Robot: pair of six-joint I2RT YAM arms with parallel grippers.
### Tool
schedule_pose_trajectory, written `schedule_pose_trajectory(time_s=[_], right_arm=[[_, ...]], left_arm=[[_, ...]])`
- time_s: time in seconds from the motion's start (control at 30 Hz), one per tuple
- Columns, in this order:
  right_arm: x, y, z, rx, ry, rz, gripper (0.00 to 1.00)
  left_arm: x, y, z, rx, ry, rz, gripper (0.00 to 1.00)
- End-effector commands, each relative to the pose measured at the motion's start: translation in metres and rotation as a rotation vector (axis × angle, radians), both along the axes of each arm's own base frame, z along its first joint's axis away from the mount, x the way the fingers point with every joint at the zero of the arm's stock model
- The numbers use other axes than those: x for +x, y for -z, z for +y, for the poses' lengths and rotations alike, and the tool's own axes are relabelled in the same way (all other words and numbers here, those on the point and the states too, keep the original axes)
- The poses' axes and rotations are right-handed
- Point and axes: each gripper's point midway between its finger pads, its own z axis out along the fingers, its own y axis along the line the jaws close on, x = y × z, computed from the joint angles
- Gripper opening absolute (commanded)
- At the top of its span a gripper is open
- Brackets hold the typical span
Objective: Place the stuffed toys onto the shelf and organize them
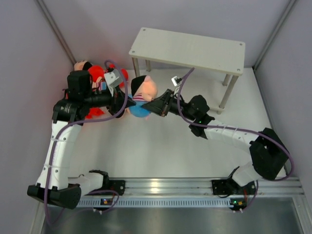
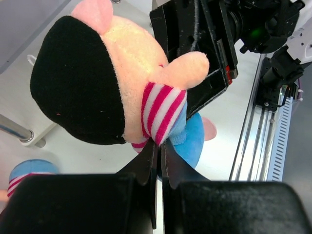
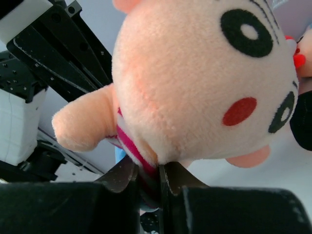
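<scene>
A peach-skinned doll [image 1: 144, 92] with black hair, a striped shirt and blue bottoms hangs above the table between both arms, in front of the off-white shelf [image 1: 187, 48]. My left gripper [image 1: 128, 108] is shut on its striped shirt, seen in the left wrist view [image 2: 160, 145] below the doll [image 2: 122, 83]. My right gripper [image 1: 152, 105] is shut on the shirt under the doll's chin [image 3: 150, 168]; the doll's face [image 3: 195, 83] fills that view. Red stuffed toys and another doll [image 1: 81, 65] lie at the back left, partly hidden by my left arm.
The shelf top is bare; its silver legs [image 1: 227, 95] stand on the white table. Grey walls close in left, right and behind. A second doll's blue and striped part [image 2: 24, 176] lies near a shelf leg [image 2: 14, 129]. An aluminium rail [image 1: 161, 187] runs along the near edge.
</scene>
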Motion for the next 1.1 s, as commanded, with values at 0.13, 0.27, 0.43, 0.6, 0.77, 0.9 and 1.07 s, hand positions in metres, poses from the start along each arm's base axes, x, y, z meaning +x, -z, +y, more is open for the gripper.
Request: schedule_pose_trajectory(time_s=[0.13, 0.27, 0.43, 0.6, 0.77, 0.9, 1.07], right_arm=[[0.016, -0.002, -0.016, -0.147, 0.207, -0.072, 0.00], [0.054, 0.062, -0.065, -0.592, 0.517, -0.058, 0.00], [0.085, 0.135, -0.157, -1.147, 0.862, -0.069, 0.00], [0.106, 0.168, -0.190, -1.462, 0.974, -0.164, 0.00], [0.139, 0.175, -0.214, -1.620, 1.026, -0.168, 0.00], [0.163, 0.169, -0.242, -1.668, 1.058, -0.120, 0.00], [0.179, 0.160, -0.248, -1.674, 1.040, -0.149, 0.02]], left_arm=[[0.008, 0.030, 0.009, 0.074, -0.073, 0.015, 0.55], [0.041, 0.061, 0.045, 0.233, -0.324, 0.031, 0.98], [0.066, 0.088, 0.108, 0.461, -0.650, 0.021, 0.98], [0.062, 0.104, 0.108, 0.479, -0.637, 0.052, 0.98], [0.061, 0.107, 0.108, 0.485, -0.629, 0.054, 0.98], [0.060, 0.110, 0.111, 0.499, -0.636, 0.054, 0.98], [0.058, 0.116, 0.112, 0.512, -0.634, 0.061, 0.98]])
